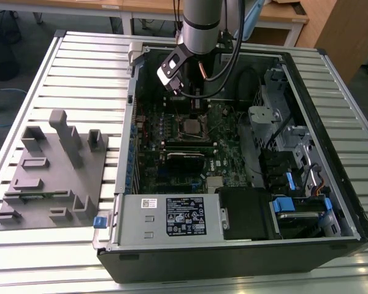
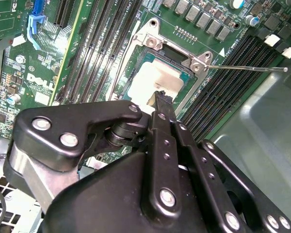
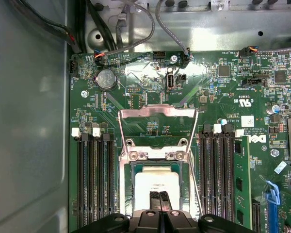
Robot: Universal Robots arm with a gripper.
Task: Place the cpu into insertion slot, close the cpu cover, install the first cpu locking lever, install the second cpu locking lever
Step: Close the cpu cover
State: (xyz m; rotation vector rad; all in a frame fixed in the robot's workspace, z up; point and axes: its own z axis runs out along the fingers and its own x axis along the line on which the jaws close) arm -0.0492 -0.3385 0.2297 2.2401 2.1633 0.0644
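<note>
the cpu (image 3: pixel 155 180) lies in the slot (image 3: pixel 128 189), the cover (image 3: pixel 157 112) swung open beside it. the hand (image 3: pixel 160 195), fingers (image 3: pixel 154 203) pressed together, hangs right over the cpu, in the board's (image 1: pixel 233 147) far half.

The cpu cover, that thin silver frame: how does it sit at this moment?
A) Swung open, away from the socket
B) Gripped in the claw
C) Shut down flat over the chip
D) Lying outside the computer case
A: in the first wrist view the cpu cover lies swung back past the insertion slot, green board showing through its window, and the cpu sits uncovered beneath the claw.
</note>
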